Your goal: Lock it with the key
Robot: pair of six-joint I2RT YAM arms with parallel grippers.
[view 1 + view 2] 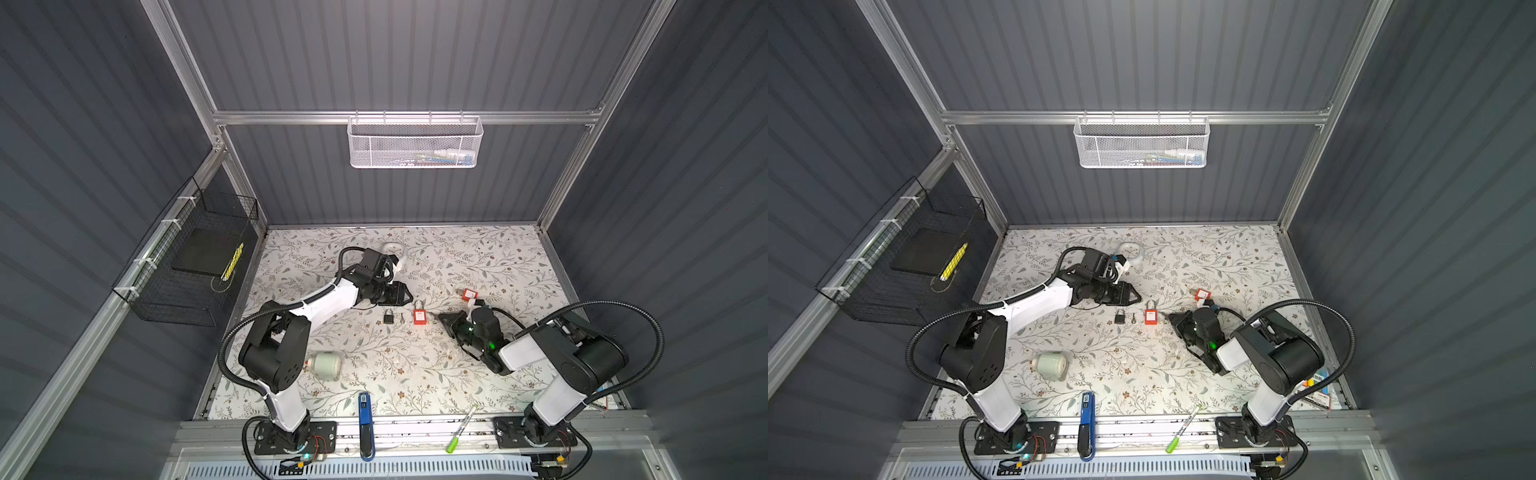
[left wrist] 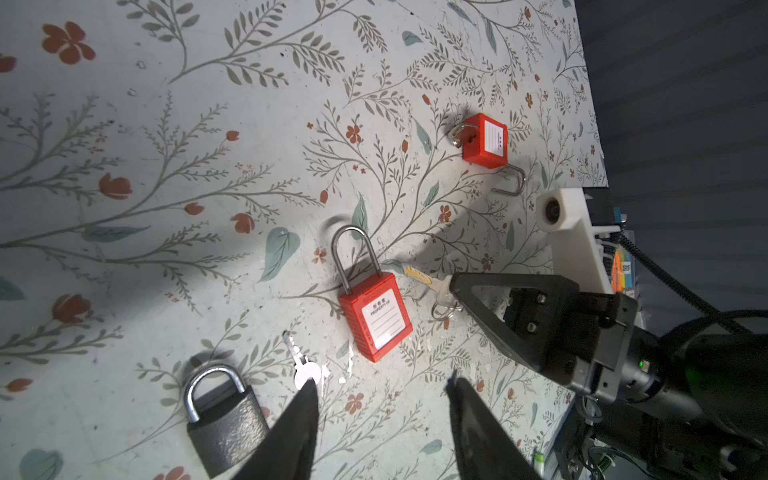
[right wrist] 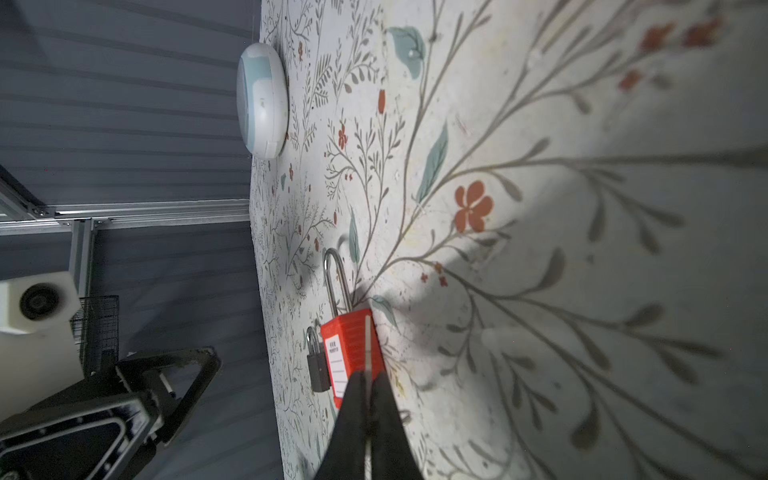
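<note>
Right wrist view shows the right gripper (image 3: 368, 384) closed tight on the key (image 3: 367, 345), its blade just beside the red padlock (image 3: 347, 336). In both top views it lies flat at nine o'clock of this gripper. The left gripper (image 2: 381, 380), half open and empty, should probably pin the body before the key enters.

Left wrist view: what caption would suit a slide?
Right hand holds a key beside the closed red padlock; a grey padlock lies nearby.
</note>
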